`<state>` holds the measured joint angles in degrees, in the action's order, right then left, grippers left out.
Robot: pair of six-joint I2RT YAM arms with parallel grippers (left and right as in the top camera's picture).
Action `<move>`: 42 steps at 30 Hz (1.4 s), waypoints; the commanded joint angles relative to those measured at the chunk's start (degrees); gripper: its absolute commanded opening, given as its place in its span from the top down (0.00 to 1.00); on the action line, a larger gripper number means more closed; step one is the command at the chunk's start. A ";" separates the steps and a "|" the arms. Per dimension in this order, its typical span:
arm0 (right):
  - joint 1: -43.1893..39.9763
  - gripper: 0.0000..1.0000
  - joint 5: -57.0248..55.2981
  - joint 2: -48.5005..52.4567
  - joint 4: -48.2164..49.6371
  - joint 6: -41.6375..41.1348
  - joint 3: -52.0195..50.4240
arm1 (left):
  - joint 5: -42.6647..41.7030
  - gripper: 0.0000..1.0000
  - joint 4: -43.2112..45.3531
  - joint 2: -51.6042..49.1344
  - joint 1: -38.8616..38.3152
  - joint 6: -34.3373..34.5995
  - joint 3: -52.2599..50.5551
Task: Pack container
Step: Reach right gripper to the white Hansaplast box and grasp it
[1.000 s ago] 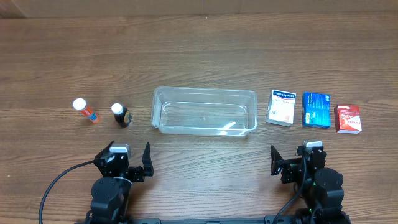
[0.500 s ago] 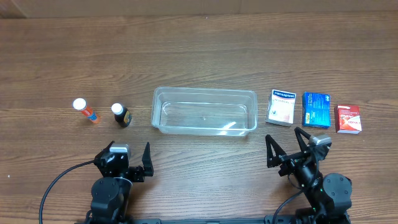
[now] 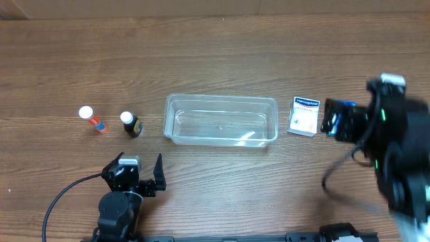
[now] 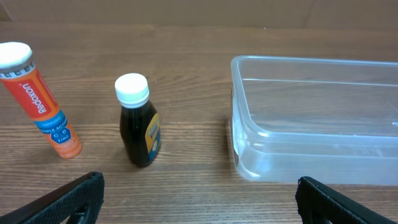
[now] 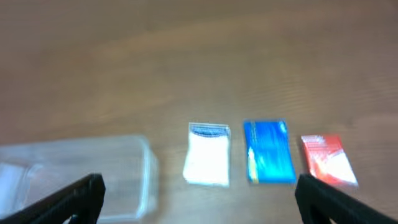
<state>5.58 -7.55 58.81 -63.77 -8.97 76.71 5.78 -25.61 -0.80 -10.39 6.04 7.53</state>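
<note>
The clear plastic container stands empty at the table's middle. It also shows in the left wrist view and the right wrist view. My left gripper is open and empty, held above the table in front of the container's left end. My right gripper is open and empty, raised above the table, looking down on a white box, a blue box and a red box. In the overhead view my right arm is blurred and hides the red box.
An orange tube and a dark bottle with a white cap stand left of the container; both show in the left wrist view, tube and bottle. The white box lies right of the container.
My right arm has lifted from the table's front edge and swung up and back over the boxes, still open. The left arm has not moved.
</note>
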 commanded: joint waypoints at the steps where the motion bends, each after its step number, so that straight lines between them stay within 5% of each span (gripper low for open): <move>1: -2.84 0.00 1.66 11.26 -2.34 0.42 7.13 | -0.28 0.00 0.22 0.50 0.26 0.81 -0.24; 18: -4.04 0.02 8.79 44.83 -1.86 -8.83 5.53 | -0.28 0.00 0.22 0.50 0.26 0.81 -0.24; 42: -4.04 0.13 9.40 47.74 17.94 -7.37 -7.26 | -0.28 0.00 0.22 0.50 0.26 0.81 -0.24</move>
<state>1.87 1.50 106.41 -47.07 -16.49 70.65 5.78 -25.61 -0.80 -10.39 6.04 7.51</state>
